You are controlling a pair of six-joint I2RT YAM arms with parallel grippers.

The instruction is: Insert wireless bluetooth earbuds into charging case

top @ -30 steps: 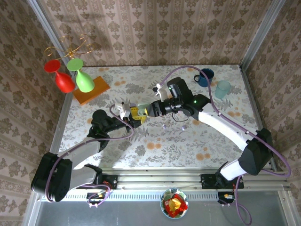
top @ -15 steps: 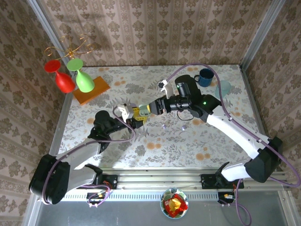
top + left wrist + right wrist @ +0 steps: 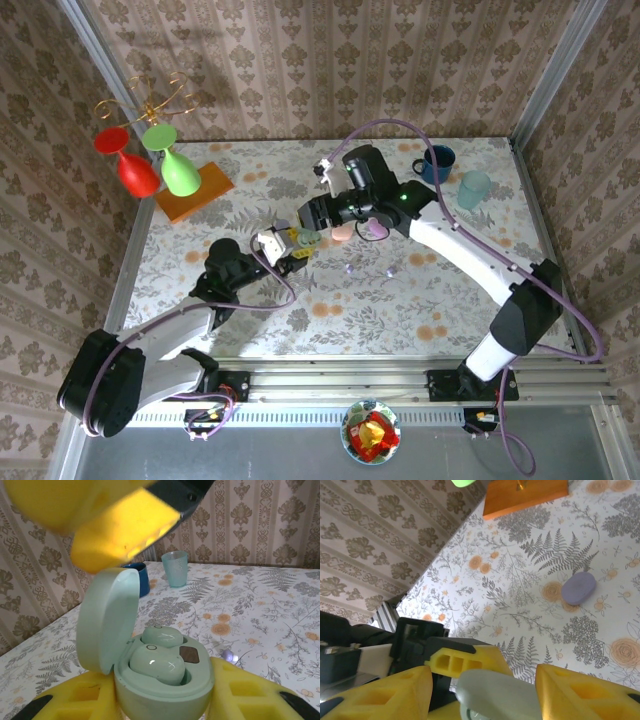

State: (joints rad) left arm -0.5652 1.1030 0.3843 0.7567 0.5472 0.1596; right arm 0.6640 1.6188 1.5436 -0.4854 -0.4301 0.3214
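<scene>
Inspecting the left gripper (image 3: pixel 162 700), we find it clenched on the base of the charging case (image 3: pixel 167 687), whose lid is raised. Two pale green earbuds (image 3: pixel 159 662) sit in their wells, just above the fingers. Just beyond, the right gripper (image 3: pixel 485 692) stands released, its yellow fingers (image 3: pixel 580 692) apart on either side of the lid. Farther off on the table (image 3: pixel 260 605) stand a teal cup (image 3: pixel 175 568) and a blue mug (image 3: pixel 141 577).

Left arm stretches forward, left gripper (image 3: pixel 297 250) with jaws clamped on the mint charging case (image 3: pixel 160 690); right arm bends inward, right gripper (image 3: pixel 485 680) with jaws apart above it.
</scene>
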